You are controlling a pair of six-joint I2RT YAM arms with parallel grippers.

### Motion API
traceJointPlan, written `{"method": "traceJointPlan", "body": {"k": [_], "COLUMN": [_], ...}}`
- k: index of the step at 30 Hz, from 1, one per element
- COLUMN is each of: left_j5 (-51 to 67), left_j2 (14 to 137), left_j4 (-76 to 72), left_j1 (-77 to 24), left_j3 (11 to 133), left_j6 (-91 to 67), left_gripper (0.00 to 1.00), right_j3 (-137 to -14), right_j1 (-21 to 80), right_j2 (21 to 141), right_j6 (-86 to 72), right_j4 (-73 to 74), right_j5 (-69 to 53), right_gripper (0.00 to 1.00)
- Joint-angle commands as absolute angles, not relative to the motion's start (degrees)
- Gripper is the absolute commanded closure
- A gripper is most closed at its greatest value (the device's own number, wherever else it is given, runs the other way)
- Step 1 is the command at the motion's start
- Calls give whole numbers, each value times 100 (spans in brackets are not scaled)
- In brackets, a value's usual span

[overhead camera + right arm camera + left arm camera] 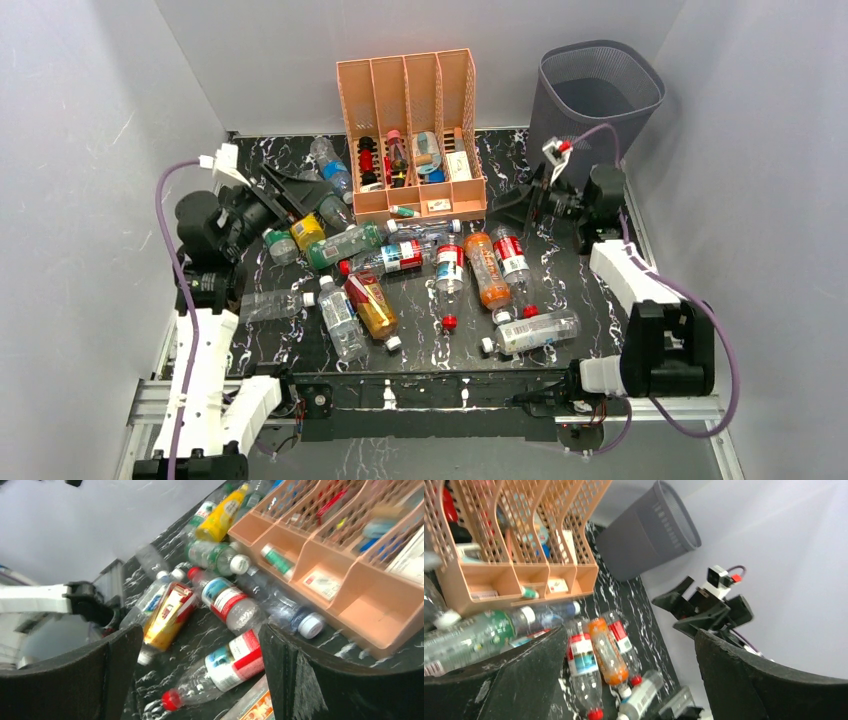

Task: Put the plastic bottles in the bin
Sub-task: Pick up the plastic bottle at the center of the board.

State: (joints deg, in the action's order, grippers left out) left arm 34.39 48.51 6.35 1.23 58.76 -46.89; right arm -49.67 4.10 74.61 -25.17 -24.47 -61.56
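The bin stands behind the right corner of the peach organizer. The plastic bottles lie scattered in front of the organizer, and none is gripped. Both grippers are spread wide and carry nothing. The left gripper hovers at the organizer's left, the right gripper at its right, nearer the bin. I judge the right one best placed. It should straddle the red-labelled bottle in front of the organizer's right corner and close across its middle — not its cap — so the round body can't roll out.
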Motion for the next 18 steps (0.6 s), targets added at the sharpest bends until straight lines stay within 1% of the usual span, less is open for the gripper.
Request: {"method": "traceJointPlan", "body": {"k": [1, 2, 3, 4, 5, 6, 8, 11, 13, 15, 18], "left_j5": [4317, 4622, 4895, 5081, 5132, 5076, 4720, 4553, 4484, 4119, 3447], "left_j2": [4675, 4871, 5062, 5227, 5299, 5274, 5220, 5299, 5384, 5356, 5378], "left_j4": [-783, -1167, -1513, -1715, -1740, -1446, -521, 28, 292, 518, 640], "left_j1": [114, 107, 109, 112, 114, 111, 94, 76, -67, -432, -1291], "left_j3": [4878, 4694, 4581, 4501, 4458, 4495, 4749, 4936, 4990, 4974, 4867], "left_j6": [-5599, -5799, -5906, -5923, -5826, -5582, -4838, -4371, -4220, -4031, -3910], "left_gripper": [2, 2, 2, 2, 2, 2, 2, 2, 2, 2, 2], "right_j3": [-4347, -4358, -4456, -4669, -4960, -5235, -5574, -5801, -5693, -5622, -5645], "right_j1": [338, 341, 336, 338, 345, 380, 449, 550, 646, 792, 1101], "right_j2": [7614, 7552, 7471, 7373, 7315, 7283, 7220, 6974, 6713, 6505, 6301], "right_j6": [-4667, -7428, -6875, -5924, -4960, -4210, -3359, -2662, -2622, -2621, -2487], "right_j4": [-5391, -4896, -4156, -2897, -1134, -245, 901, 1884, 2003, 2123, 2465], "right_j5": [-6896, -6918, -6856, -6647, -6371, -6051, -5490, -4471, -4014, -3578, -2734], "right_gripper": [2, 2, 2, 2, 2, 2, 2, 2, 2, 2, 2]}}
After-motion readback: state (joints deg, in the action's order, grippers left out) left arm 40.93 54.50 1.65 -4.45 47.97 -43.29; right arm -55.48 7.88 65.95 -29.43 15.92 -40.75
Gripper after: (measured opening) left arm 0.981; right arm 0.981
